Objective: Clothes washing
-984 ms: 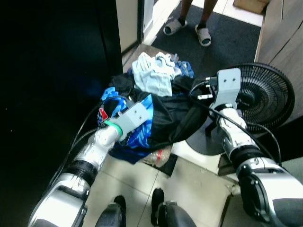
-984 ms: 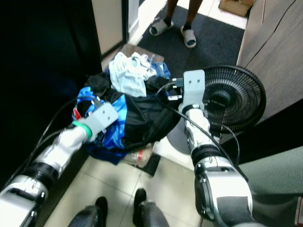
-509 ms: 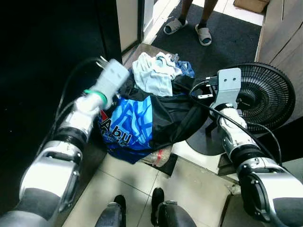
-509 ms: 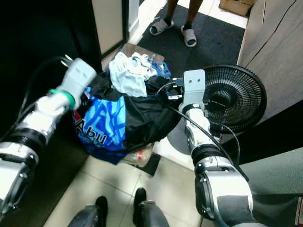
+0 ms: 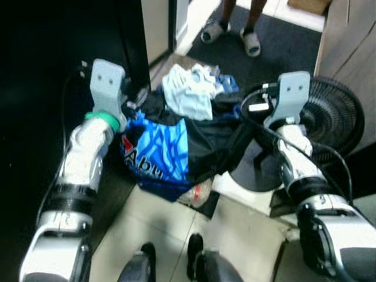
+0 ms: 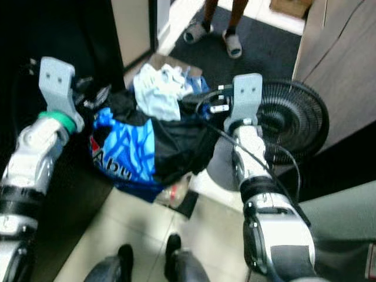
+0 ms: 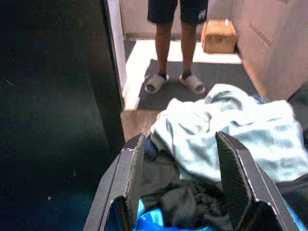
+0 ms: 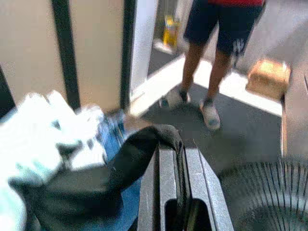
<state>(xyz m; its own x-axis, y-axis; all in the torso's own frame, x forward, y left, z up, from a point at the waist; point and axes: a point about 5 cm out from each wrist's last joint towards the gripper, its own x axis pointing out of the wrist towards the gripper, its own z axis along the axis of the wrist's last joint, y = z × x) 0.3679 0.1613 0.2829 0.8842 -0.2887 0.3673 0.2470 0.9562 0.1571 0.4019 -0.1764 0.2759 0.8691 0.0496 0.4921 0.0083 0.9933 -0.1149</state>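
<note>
On the floor, a clothes pile [image 5: 182, 135] beside a fan [image 5: 332, 114] — black cloth [image 8: 144, 149] clamped by right gripper [image 8: 175, 159], left gripper [image 7: 180, 180] spread wide above pile — a person's feet [image 5: 229, 29] beyond.

A bright blue garment with lighter blue streaks [image 5: 160, 154], lying on the front of the clothes pile, carried large dark lettering with white edging [image 5: 141, 164] that read "Abu"; any letters beyond that were folded out of sight. A small white mark sat on the dark shorts of the standing person [image 7: 200, 15], too blurred to read.
</note>
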